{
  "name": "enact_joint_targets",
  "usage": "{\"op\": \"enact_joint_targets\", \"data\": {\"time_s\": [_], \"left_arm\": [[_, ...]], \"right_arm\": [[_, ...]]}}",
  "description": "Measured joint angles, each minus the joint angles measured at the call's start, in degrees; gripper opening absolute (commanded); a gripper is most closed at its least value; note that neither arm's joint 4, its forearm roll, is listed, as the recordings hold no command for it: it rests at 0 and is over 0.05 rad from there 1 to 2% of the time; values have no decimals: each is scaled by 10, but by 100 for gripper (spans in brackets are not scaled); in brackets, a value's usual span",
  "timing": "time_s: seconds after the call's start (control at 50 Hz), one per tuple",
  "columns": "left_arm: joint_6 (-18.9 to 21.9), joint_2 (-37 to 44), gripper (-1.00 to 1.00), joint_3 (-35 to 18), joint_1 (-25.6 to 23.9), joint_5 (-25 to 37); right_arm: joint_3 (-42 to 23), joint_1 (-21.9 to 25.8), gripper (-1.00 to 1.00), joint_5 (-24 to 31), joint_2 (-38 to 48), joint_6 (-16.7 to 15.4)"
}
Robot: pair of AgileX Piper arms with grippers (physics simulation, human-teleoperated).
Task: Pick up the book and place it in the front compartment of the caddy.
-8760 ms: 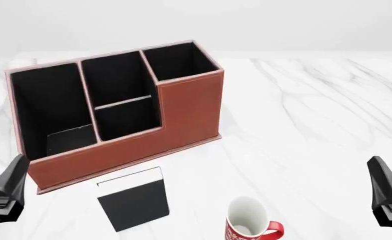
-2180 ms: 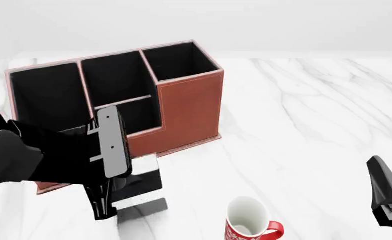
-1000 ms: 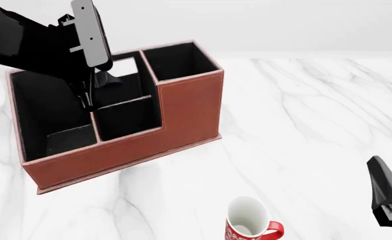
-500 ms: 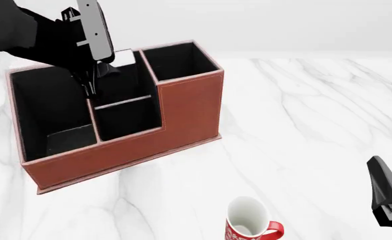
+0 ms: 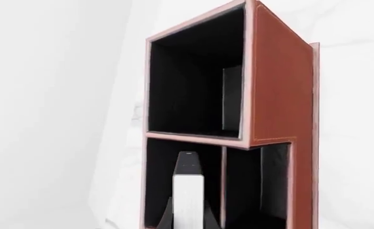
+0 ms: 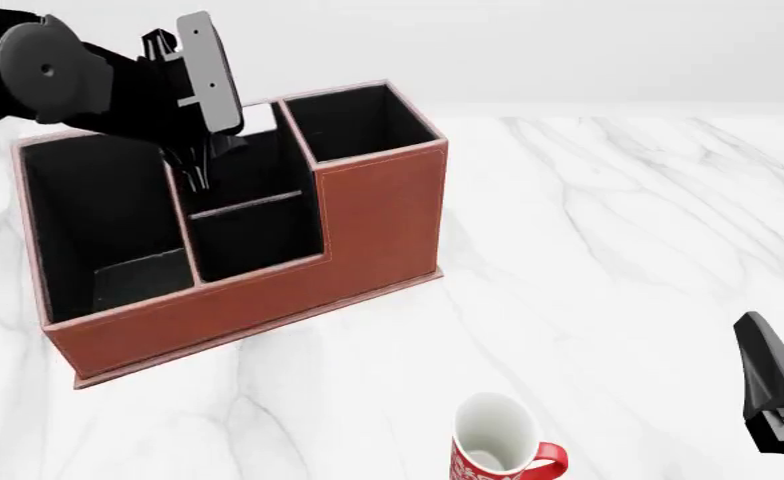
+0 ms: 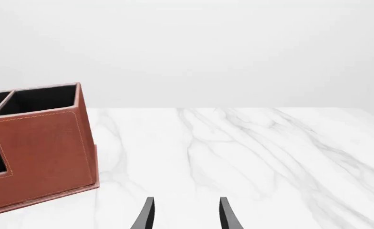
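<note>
A white marble counter [image 6: 606, 260] carries a large reddish-brown caddy [image 6: 379, 215] with black-lined bays. The left arm reaches over the caddy's far side, its left gripper [image 6: 203, 160] clenched around the book [image 5: 188, 200], a thin black book shown white page edge on. The book hangs upright above the deeper middle bay, just behind the divider of the low front compartment [image 6: 252, 240]. A red-and-white mug [image 6: 499, 440] stands near the counter's front edge, well apart from the caddy. The right gripper [image 7: 183, 214] rests low at the right, fingers parted, grasping nothing.
</note>
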Motion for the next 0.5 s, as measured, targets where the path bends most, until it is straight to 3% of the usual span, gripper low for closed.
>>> {"op": "enact_joint_targets", "data": {"time_s": [0.5], "left_arm": [[25, 52, -100, 24, 27, -79]], "right_arm": [[0, 0, 100, 0, 0, 0]]}}
